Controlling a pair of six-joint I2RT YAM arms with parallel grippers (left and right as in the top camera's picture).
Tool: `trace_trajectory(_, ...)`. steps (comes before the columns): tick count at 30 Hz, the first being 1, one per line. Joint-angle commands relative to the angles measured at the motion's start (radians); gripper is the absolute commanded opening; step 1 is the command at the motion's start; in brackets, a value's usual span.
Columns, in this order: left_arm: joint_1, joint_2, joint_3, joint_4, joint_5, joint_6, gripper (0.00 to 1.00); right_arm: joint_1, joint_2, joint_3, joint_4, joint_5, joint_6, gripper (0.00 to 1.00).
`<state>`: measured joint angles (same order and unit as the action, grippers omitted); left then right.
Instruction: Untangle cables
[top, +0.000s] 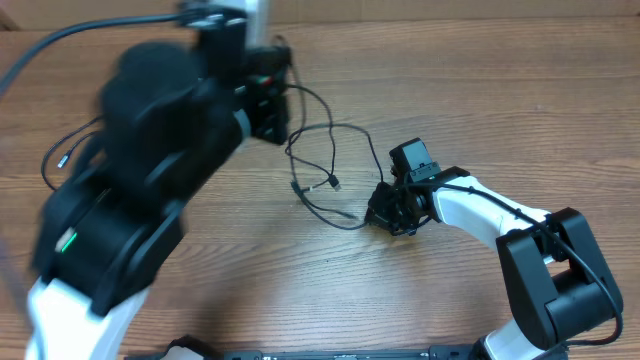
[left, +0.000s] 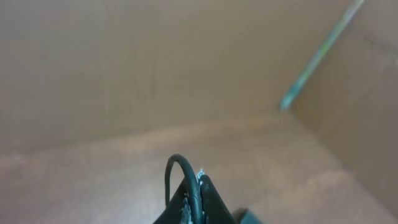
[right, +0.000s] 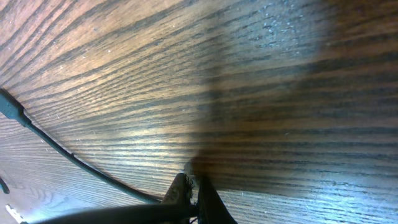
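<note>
While I watch the overhead view, the left arm (top: 130, 190) fills the upper left of the frame as a large, blurred black mass, and the left gripper (top: 272, 115) sits at its far end near the top centre. In the left wrist view that gripper (left: 194, 193) shows at the bottom centre with its jaws pinched together on a black cord, which arches up out of them in a small hoop. Behind it I see cardboard and a thin green-blue strip at the upper right, out of focus.

The cables (top: 330, 165) lie on the wooden table (top: 480, 100) in the middle of the overhead frame, as loose thin loops that run from the left gripper down and to the right. A small silver-tipped plug (top: 335, 184) rests inside the loops. One more thin strand curls at the left edge of the frame, partly hidden by the left arm.

The right arm (top: 500, 215) reaches in from the lower right, and the right gripper (top: 385, 212) is down at the table, right of centre, at the lower right end of the loops. In the right wrist view its jaws (right: 194, 190) are clenched at the bottom centre, close to the wood grain. A cord (right: 68, 155) runs from the left edge down into the pinched tips, so I read it as gripped there.
</note>
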<state>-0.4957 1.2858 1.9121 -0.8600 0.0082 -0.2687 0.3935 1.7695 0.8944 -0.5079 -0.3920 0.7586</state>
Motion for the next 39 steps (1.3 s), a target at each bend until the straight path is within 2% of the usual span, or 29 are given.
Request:
trace_trajectory(1,0.005,-0.115,0.017,0.057,-0.132,0.023,0.04,-0.002,0.011,-0.018,0.003,0.031,-0.003,0.04)
trace_trajectory(5,0.005,-0.235,0.017,0.144,-0.288,0.022,0.04,-0.002,0.011,-0.018,0.002,0.031,-0.003,0.04)
trace_trajectory(9,0.005,-0.296,0.017,0.199,-0.396,0.022,0.04,-0.002,0.011,-0.018,0.003,0.032,-0.002,0.04)
trace_trajectory(12,0.005,-0.33,0.017,0.285,-0.535,0.023,0.04,-0.002,0.011,-0.018,0.003,0.032,0.0,0.04)
trace_trajectory(13,0.005,-0.335,0.017,0.363,-0.644,0.05,0.04,-0.002,0.011,-0.018,0.003,0.031,0.0,0.04)
trace_trajectory(16,0.005,-0.333,0.017,0.474,-0.798,0.129,0.04,-0.002,0.011,-0.018,0.004,0.031,0.001,0.04)
trace_trajectory(18,0.005,-0.332,0.016,0.523,-0.897,0.225,0.04,-0.001,0.011,-0.018,0.004,0.031,0.001,0.04)
trace_trajectory(21,0.005,-0.32,0.016,0.56,-1.028,0.275,0.05,-0.001,0.011,-0.018,0.004,0.032,0.001,0.04)
trace_trajectory(23,0.005,-0.307,0.016,0.61,-1.091,0.352,0.04,-0.001,0.011,-0.018,0.004,0.032,0.001,0.04)
trace_trajectory(25,0.006,-0.286,0.016,0.677,-1.119,0.476,0.04,-0.001,0.011,-0.018,0.005,0.032,0.001,0.04)
trace_trajectory(29,0.032,-0.195,0.016,0.798,-1.119,0.81,0.04,-0.001,0.011,-0.018,0.004,0.032,0.005,0.04)
trace_trajectory(33,0.143,-0.101,0.016,0.784,-1.154,0.815,0.07,-0.001,0.011,-0.018,0.004,0.032,0.005,0.04)
trace_trajectory(34,0.178,-0.056,0.015,0.737,-1.188,0.814,0.07,-0.001,0.011,-0.018,0.002,0.032,0.005,0.04)
trace_trajectory(39,0.219,0.071,0.015,0.445,-1.16,0.597,0.08,-0.001,0.011,-0.018,0.0,0.042,0.005,0.04)
